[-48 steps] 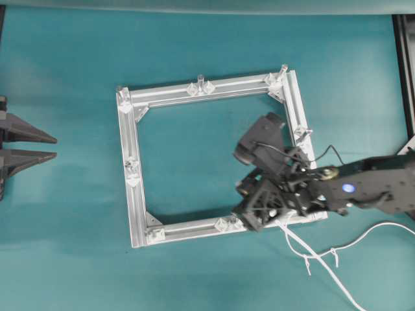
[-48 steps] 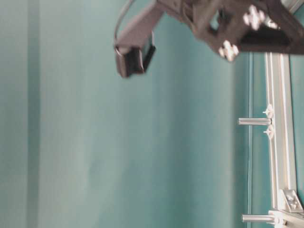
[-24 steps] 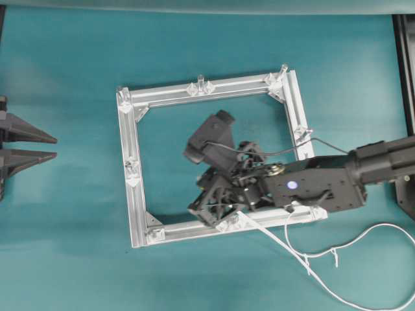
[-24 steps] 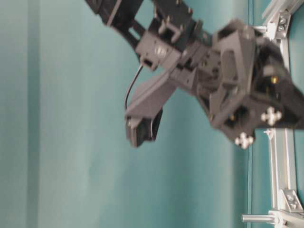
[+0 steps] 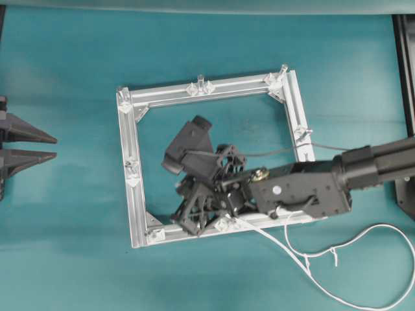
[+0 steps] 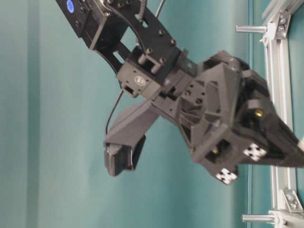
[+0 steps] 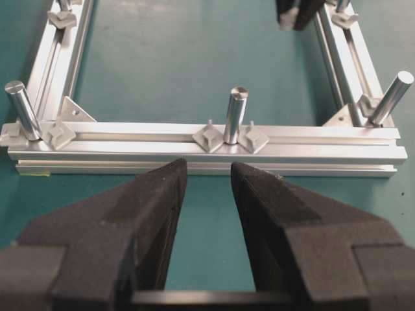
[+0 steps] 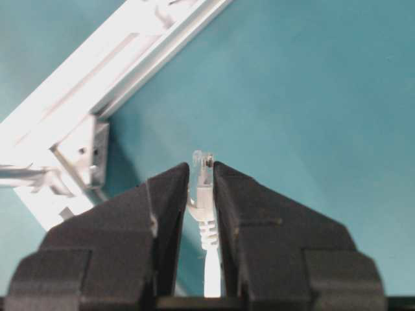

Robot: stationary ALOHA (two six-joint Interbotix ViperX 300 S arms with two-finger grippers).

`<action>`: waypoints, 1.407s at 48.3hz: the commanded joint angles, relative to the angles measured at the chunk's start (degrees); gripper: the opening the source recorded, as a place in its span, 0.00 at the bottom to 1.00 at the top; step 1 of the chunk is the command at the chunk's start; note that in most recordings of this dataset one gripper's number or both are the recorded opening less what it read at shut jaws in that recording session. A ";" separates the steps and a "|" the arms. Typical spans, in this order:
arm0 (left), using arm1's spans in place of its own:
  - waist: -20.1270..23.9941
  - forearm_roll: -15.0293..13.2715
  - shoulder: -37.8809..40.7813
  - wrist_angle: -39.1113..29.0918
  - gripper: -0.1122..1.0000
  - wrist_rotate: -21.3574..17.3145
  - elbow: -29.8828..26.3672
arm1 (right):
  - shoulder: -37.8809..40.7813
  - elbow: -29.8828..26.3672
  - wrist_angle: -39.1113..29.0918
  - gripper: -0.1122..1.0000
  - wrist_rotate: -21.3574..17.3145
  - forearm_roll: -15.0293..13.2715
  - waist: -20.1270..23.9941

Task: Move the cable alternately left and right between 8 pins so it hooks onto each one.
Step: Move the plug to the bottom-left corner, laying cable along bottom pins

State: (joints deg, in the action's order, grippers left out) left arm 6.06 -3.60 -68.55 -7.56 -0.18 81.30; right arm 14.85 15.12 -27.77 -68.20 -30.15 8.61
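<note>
R. pincer [image 8: 201, 184] clamped on plug end of cable [image 8: 205, 194], lower centre inside frame [image 5: 207, 86] w/ slack trailing lower right; L. pincer [image 7: 207, 188] agape, idle; cord light, limp, thin—best held just behind plug.

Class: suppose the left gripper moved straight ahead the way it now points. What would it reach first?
Probably the near bar of the frame, about where the middle pin stands. The left gripper is open and empty; height is unclear.

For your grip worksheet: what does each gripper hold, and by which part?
The right gripper pinches the cable just behind its clear plug. The left gripper is open, holding nothing.
</note>
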 commanded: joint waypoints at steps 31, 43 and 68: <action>-0.09 0.09 0.35 0.53 0.44 0.44 -0.53 | 5.54 -11.51 -1.14 0.25 0.18 1.85 11.95; -0.09 0.09 0.35 0.53 0.44 0.44 -0.53 | 5.98 -12.30 -3.34 0.25 -0.26 3.52 14.94; -0.09 0.09 0.35 0.53 0.44 0.44 -0.53 | 15.64 -26.72 -8.53 0.25 -0.44 4.57 15.47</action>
State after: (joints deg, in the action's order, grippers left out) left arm 6.15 -3.69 -68.55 -7.56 -0.18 81.39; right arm 30.59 -8.09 -35.77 -68.73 -25.49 23.82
